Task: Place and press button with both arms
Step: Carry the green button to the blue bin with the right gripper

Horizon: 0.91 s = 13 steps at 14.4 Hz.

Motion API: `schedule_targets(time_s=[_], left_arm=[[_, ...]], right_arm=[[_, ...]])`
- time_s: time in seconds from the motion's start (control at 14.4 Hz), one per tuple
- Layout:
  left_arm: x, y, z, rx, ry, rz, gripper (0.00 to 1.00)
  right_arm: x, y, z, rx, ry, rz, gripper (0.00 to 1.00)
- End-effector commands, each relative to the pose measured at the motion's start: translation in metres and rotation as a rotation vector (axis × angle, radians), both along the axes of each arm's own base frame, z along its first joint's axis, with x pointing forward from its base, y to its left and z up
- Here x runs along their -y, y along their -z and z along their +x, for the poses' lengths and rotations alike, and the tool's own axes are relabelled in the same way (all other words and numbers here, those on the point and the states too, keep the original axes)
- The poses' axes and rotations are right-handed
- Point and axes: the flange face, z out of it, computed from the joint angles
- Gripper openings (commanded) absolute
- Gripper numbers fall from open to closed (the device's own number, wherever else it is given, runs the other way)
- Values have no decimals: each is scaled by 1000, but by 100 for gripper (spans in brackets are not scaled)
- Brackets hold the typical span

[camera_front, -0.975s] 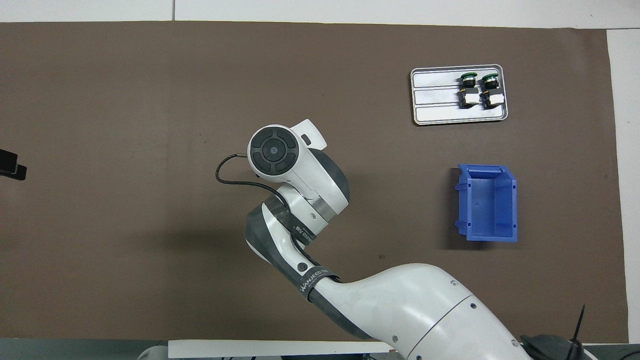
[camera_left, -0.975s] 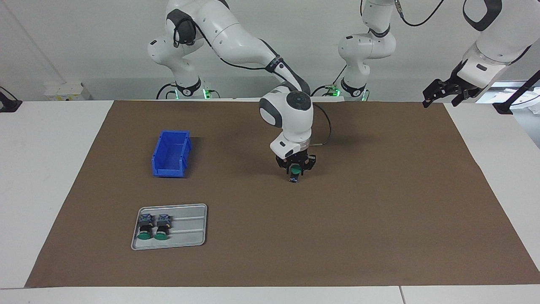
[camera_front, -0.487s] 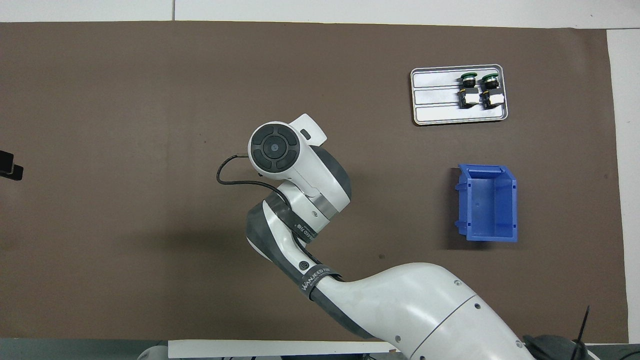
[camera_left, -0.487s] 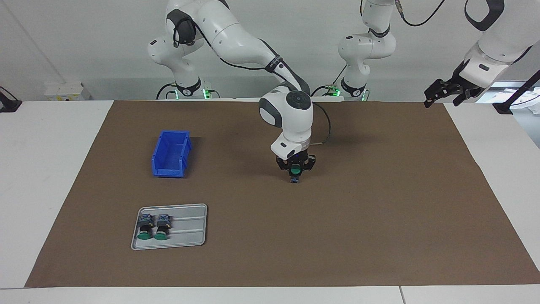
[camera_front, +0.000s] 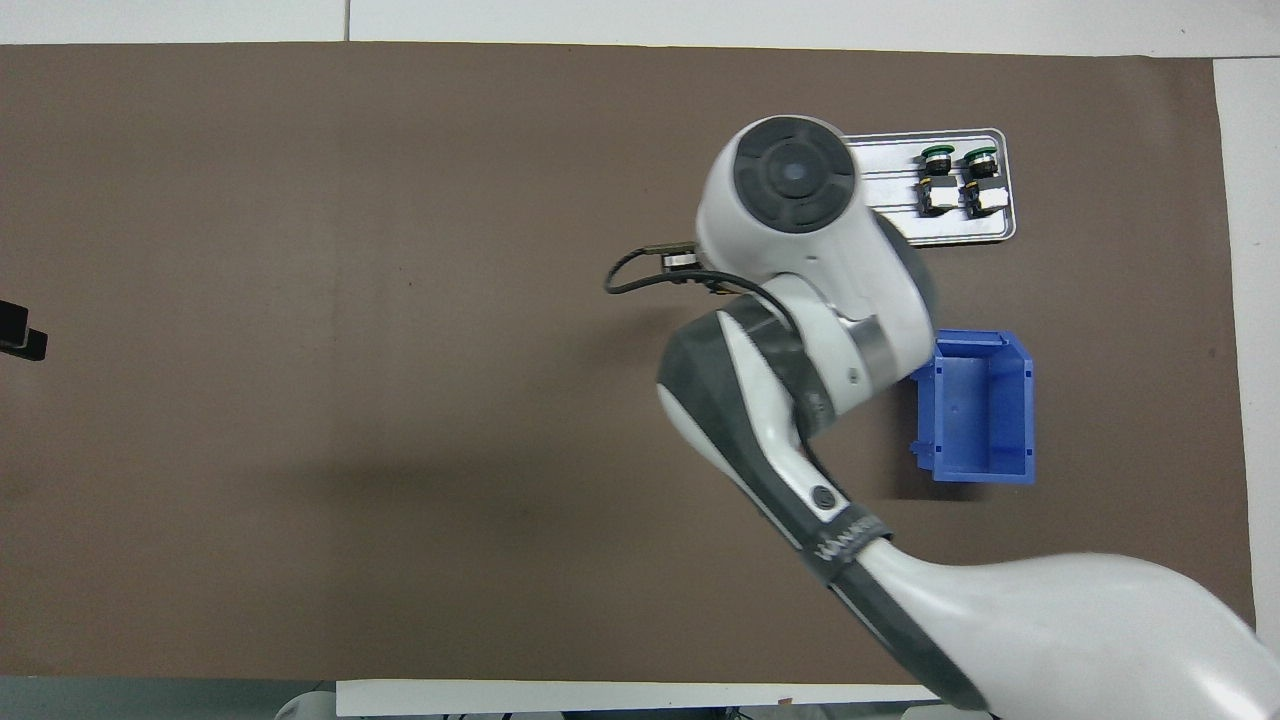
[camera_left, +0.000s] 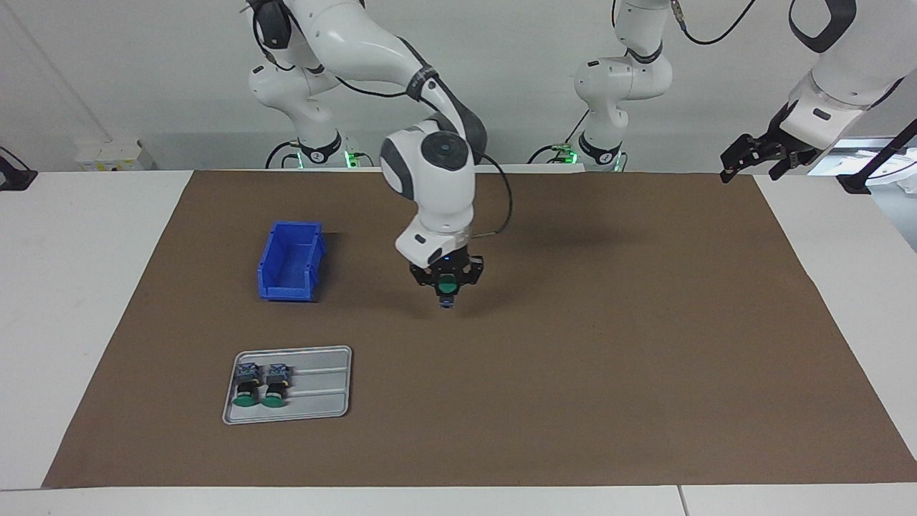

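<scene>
My right gripper (camera_left: 447, 284) is shut on a button (camera_left: 447, 287), green cap facing the camera and blue-grey block pointing down. It holds the button well above the brown mat (camera_left: 609, 344), over a spot beside the blue bin. In the overhead view the right arm's wrist (camera_front: 800, 200) hides this gripper and the button. Two more buttons (camera_left: 247, 387) (camera_left: 274, 387) lie side by side in a grey tray (camera_left: 322, 412), which also shows in the overhead view (camera_front: 880, 232). My left gripper (camera_left: 749, 154) waits raised by the middle of the mat's edge at the left arm's end.
An empty blue bin (camera_left: 290, 261) stands on the mat nearer to the robots than the tray; it also shows in the overhead view (camera_front: 975, 405). White table surface borders the mat. The left gripper's tip (camera_front: 20, 335) shows at the overhead view's edge.
My right arm has swung with the button from over the mat's middle toward the blue bin and the right arm's end. The left gripper has barely moved.
</scene>
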Motion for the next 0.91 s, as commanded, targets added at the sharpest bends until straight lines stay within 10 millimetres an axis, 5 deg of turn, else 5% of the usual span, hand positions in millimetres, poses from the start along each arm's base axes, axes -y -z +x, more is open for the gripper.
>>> schedule_targets(time_s=[0.0, 0.21, 0.35, 0.84], left_arm=[[3, -4, -4, 9, 12, 6, 100], [1, -5, -4, 9, 11, 5, 100], [0, -5, -4, 9, 8, 5, 100], [2, -3, -4, 7, 11, 5, 100]], right_arm=[[79, -22, -52, -17, -93, -4, 0], [172, -37, -81, -24, -103, -3, 0], [218, -23, -92, -49, -91, 39, 0], [238, 18, -103, -80, -91, 40, 0]])
